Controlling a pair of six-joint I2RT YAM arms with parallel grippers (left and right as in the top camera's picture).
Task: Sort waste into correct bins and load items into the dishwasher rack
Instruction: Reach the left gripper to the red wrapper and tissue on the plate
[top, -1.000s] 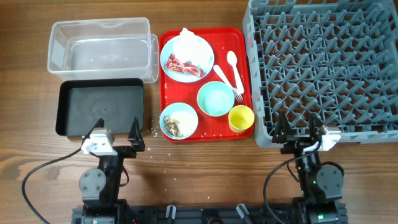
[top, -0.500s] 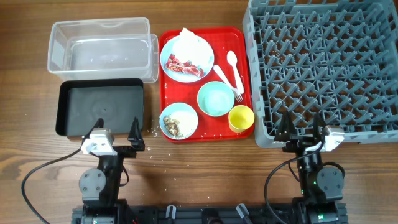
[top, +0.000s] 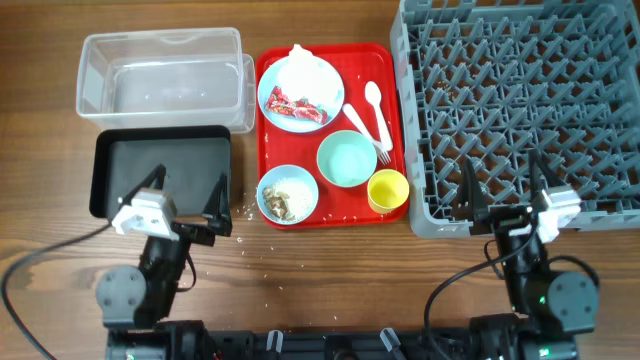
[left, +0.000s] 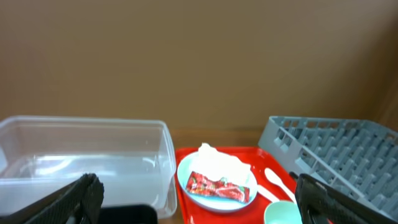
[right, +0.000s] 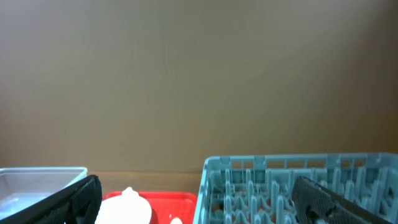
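Waste all on the red tray (top: 392, 70): crumpled white napkin (top: 298, 66) and red wrapper scraps (top: 298, 105) on the pale blue plate (top: 336, 92) at the back, crumbly beige leftovers (top: 286, 200) in the small blue bowl (top: 311, 186) at the front left. Mint-green bowl (top: 347, 158) just beside that one, in the middle of the tray. Yellow cup (top: 388, 189) at the front right corner, just beside the mint-green bowl. White spoon (top: 374, 100) and fork (top: 366, 128) lying close together on the right side, between the plate and the big grey rack (top: 520, 100). Rack right of the red tray. Clear tub (top: 160, 40) left of the red tray at the back, black tray (top: 160, 155) right in front of the tub. Tiny crumbs (top: 245, 213) on the wooden table (top: 320, 280) by the black tray's near right corner. Left gripper (top: 188, 190) over the near edge of the black tray, claw wide open, holding nothing. Right gripper (top: 502, 185) over the near edge of the rack, claw wide open too, holding nothing. Dark fingertips (left: 81, 196) far apart at the bottom corners of each wrist view.
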